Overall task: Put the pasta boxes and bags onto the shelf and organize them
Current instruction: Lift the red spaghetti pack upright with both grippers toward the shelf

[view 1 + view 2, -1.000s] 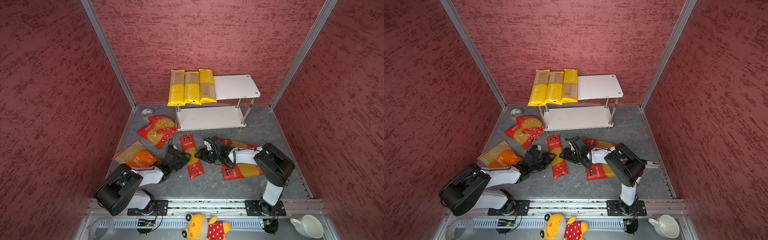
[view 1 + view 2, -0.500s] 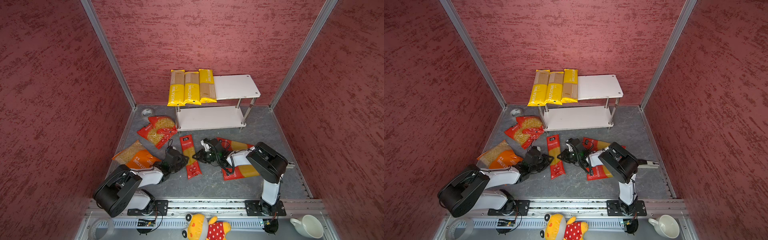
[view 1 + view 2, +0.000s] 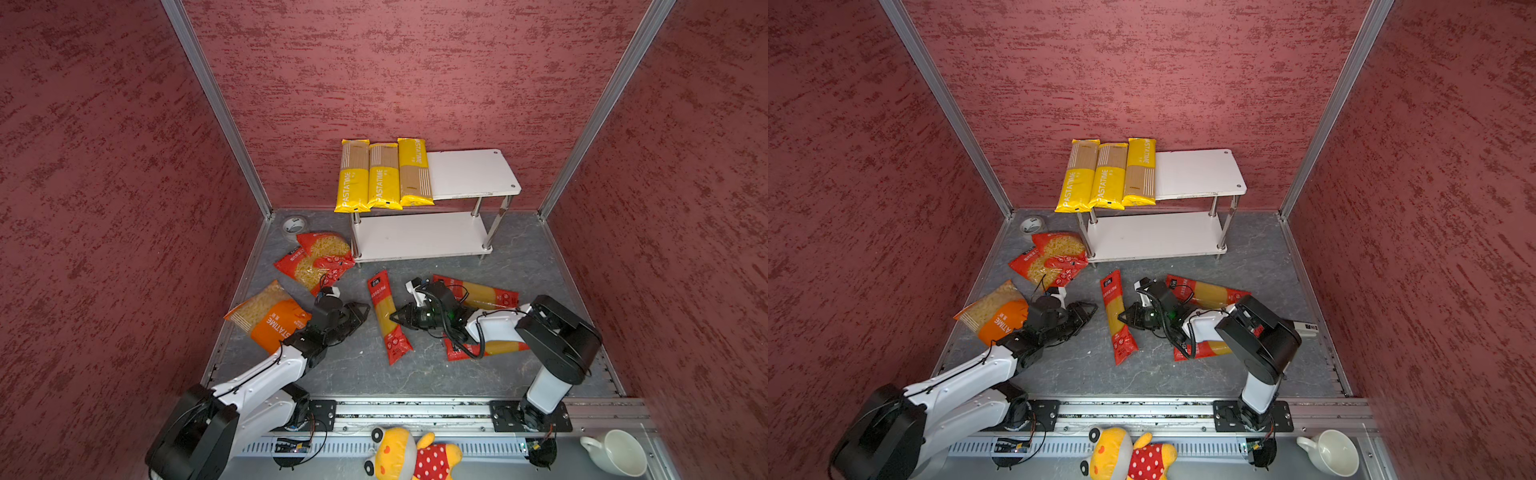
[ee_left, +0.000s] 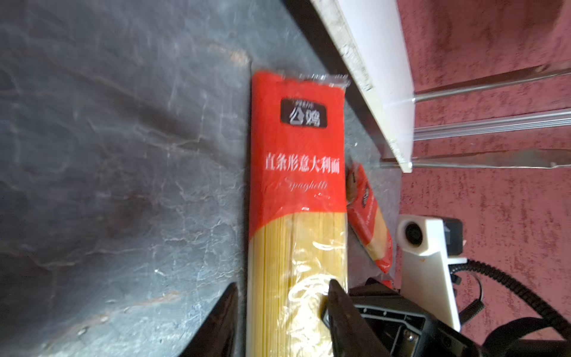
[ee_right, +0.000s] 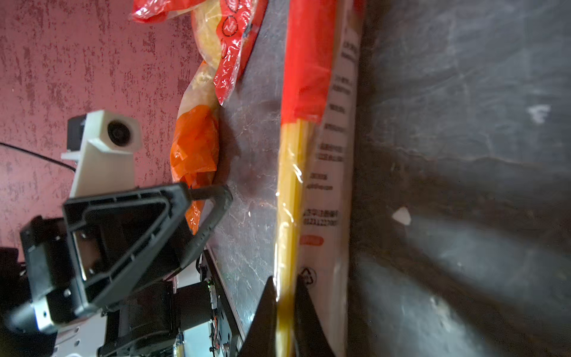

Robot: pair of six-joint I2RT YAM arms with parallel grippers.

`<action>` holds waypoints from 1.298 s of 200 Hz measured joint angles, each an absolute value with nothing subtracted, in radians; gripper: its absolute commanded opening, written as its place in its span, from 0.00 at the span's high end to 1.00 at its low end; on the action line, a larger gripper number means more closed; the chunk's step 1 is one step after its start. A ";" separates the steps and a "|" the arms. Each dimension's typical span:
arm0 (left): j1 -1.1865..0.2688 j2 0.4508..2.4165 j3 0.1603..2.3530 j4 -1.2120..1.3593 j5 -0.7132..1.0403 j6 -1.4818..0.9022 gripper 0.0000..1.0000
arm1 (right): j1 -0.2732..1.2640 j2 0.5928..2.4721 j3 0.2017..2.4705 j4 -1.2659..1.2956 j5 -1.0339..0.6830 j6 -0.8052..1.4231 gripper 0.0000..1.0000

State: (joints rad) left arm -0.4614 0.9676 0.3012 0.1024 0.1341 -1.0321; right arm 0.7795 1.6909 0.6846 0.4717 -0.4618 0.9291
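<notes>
Presently one red spaghetti pack (image 3: pixel 384 307) is tilted up, with its right edge raised, near the middle of the desk (image 3: pixel 519 257), in front of the shelf (image 3: pixel 469 174). Its long edge is pinched between the closed jaws of the right gripper (image 5: pixel 283 287). The left gripper (image 4: pixel 282 284) is held with its jaws apart just beside the pack's opposite edge, and nothing is gripped by it.

Two more red spaghetti packs (image 3: pixel 486 293) are left towards the desk's right edge, partly covered by the right arm. Two red short-pasta bags (image 3: pixel 320 257) are piled by the shelf's front left leg, and an orange bag (image 3: pixel 270 320) is left at the desk's left edge. Only three yellow packs (image 3: pixel 384 176) have been placed, side by side at the left end of the top board; the lower board is bare. About a third of the task is judged done, with six items left.

The pinch is shown plainly only in the right wrist view; in both top views it is too small to be read. The shelf's load is shown only from above.
</notes>
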 measured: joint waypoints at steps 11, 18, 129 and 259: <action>-0.427 0.936 0.319 0.080 0.147 -1.003 0.43 | 0.780 1.654 0.684 0.444 -0.445 0.893 1.00; -0.403 0.923 0.333 0.073 0.158 -0.986 0.41 | 0.779 1.633 0.684 0.434 -0.435 0.870 1.00; -0.220 0.860 0.443 0.310 0.529 -0.809 0.27 | 0.779 1.369 0.728 0.400 -0.493 0.558 1.00; -0.216 0.960 0.473 0.838 0.705 -0.912 0.31 | 0.779 1.354 0.846 0.648 -0.621 0.580 1.00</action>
State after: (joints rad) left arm -0.2161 0.9600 0.4732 0.8375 0.7048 -0.9119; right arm 0.7792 1.3537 0.8455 0.6479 -0.6212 0.5804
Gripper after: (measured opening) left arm 0.708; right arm 0.081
